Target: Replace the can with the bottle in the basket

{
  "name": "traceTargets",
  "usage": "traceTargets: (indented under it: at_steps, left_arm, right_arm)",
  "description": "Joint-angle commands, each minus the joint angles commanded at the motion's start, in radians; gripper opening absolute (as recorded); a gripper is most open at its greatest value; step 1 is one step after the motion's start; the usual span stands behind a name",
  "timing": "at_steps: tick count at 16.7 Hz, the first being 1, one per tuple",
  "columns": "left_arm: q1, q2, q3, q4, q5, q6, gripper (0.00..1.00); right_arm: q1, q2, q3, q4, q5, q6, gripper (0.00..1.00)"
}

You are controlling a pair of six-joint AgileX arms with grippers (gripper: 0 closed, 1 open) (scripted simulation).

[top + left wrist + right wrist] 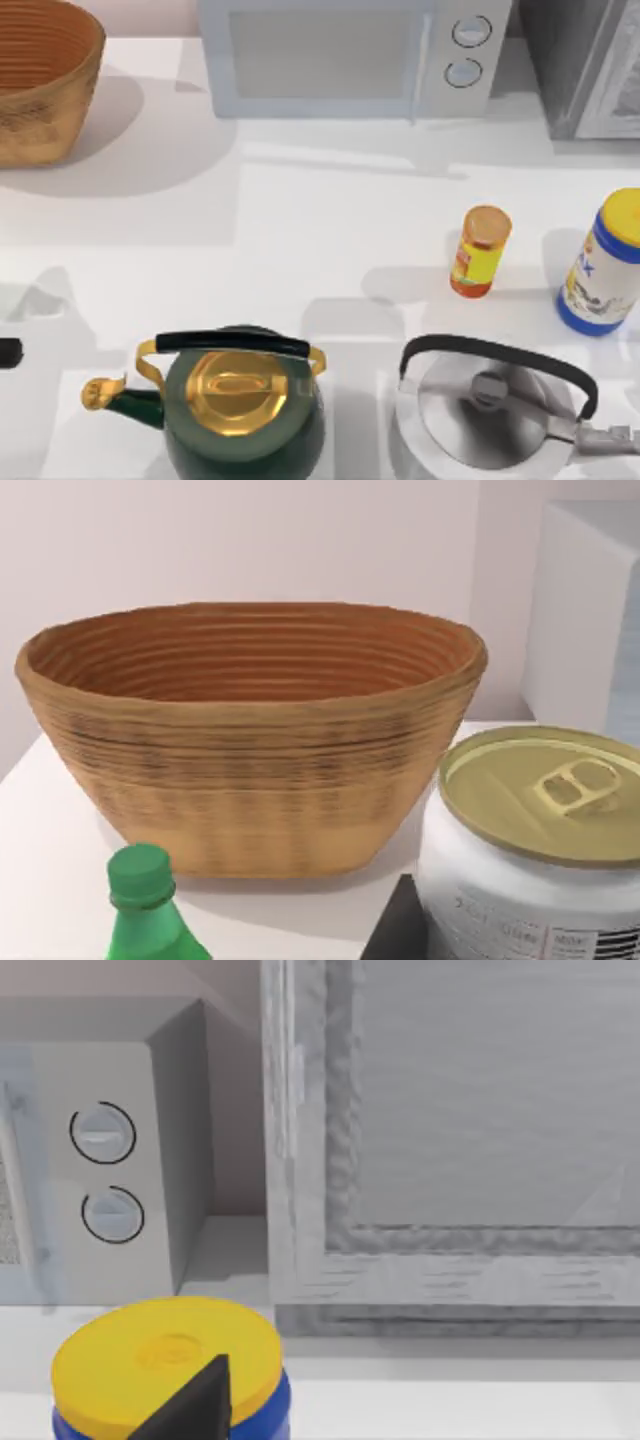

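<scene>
Top view: the basket (40,85) is seen at the far left corner of the worktop (300,240), with the orange bottle (480,252) well apart toward the right, between a microwave (350,55) and a steel kettle (495,405). Left wrist view: the can (540,850) is seen just beside the basket (250,740), near a green bottle (145,905). Right wrist view: a yellow-lidded blue container (165,1365) is seen close. Whether either tool is open or closed cannot be told.

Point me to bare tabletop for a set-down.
Widest bare patch: table centre, between basket, microwave, orange bottle. Crowded along the near edge, green kettle beside steel kettle, and right, by the yellow-lidded canister.
</scene>
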Motion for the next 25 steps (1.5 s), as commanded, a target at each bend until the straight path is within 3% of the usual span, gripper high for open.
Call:
traceTargets:
  at_steps: [7,13,18,25]
  left_arm:
    - [-0.009,-0.095,-0.096,0.041,-0.004,-0.011,0.00]
    - [-0.015,0.005,-0.061,0.084,0.030,-0.015,0.00]
    - [-0.057,0.326,0.061,0.239,0.166,-0.032,0.00]
    - [-0.159,0.998,0.333,0.568,0.477,-0.054,0.00]
  right_arm:
    - [0.000,0.000,0.000,0.000,0.000,0.000,1.00]
    - [0.000,0.000,0.000,0.000,0.000,0.000,1.00]
    - [0.000,0.000,0.000,0.000,0.000,0.000,1.00]
    - [0.000,0.000,0.000,0.000,0.000,0.000,1.00]
